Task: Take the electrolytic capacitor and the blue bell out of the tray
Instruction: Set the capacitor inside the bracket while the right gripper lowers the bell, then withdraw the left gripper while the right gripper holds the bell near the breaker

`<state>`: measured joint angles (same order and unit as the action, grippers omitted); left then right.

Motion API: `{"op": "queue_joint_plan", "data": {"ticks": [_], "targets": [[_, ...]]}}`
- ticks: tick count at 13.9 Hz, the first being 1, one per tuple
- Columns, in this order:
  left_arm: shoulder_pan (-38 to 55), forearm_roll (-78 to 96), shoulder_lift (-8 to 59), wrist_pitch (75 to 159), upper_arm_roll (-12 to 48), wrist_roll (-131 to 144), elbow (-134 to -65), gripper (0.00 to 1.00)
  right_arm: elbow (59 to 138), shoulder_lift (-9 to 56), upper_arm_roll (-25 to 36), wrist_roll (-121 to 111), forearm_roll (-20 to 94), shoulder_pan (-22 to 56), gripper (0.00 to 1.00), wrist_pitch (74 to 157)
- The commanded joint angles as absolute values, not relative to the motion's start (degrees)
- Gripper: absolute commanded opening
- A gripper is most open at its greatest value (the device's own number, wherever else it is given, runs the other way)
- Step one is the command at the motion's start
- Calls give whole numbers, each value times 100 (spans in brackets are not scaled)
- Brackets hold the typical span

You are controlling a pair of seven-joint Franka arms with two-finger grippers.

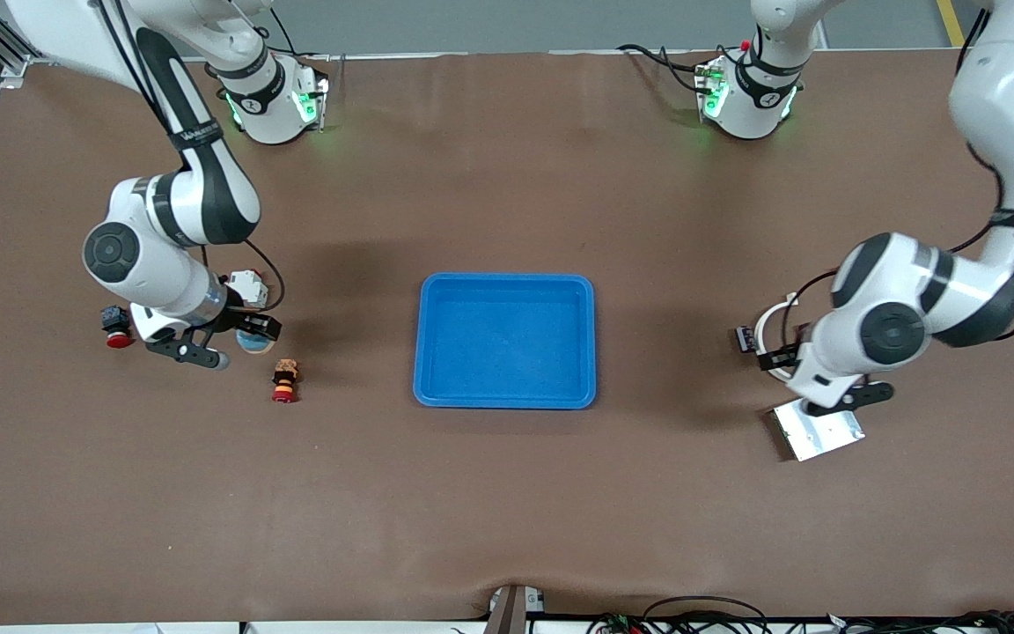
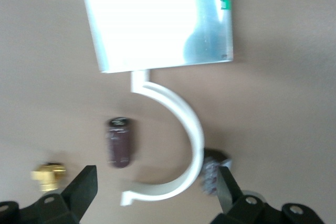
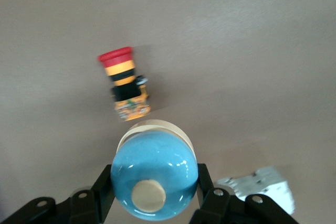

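In the front view, the left gripper [image 1: 841,401] is largely covered by its own wrist; finger spacing cannot be read there. The capacitor [image 2: 119,142] and a small brass part [image 2: 48,176] are hidden under that arm in the front view and seen only, blurred, in the left wrist view. The metal plate [image 2: 157,19] is overexposed and cut off by the frame edge. A dark object [image 2: 212,167] beside the white curved bracket [image 2: 181,129] is partly masked by a fingertip [image 2: 227,184]; identity unclear. The bell [image 3: 154,174] is mostly concealed by the right gripper [image 1: 234,339] in the front view. A white part [image 3: 262,184] is blurred and half hidden.
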<state>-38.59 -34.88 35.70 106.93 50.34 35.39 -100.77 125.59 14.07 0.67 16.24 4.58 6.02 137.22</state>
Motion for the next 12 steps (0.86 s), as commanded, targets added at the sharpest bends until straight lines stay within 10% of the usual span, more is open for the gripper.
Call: {"op": "queue_joint_plan", "data": {"ticks": [1, 6, 12], "targets": [[-4831, -3235, 3217, 10171, 5588, 2517, -10012, 100, 12806, 1222, -18, 1100, 598, 290, 0, 13843], [-6018, -2938, 3007, 8993, 6230, 1084, -9502, 100, 12806, 1309, -18, 353, 598, -140, 0, 13930], [-5838, -2016, 2419, 8306, 5628, 229, -8650, 100, 12876, 1608, -9, -166, 598, -386, 0, 14308]]}}
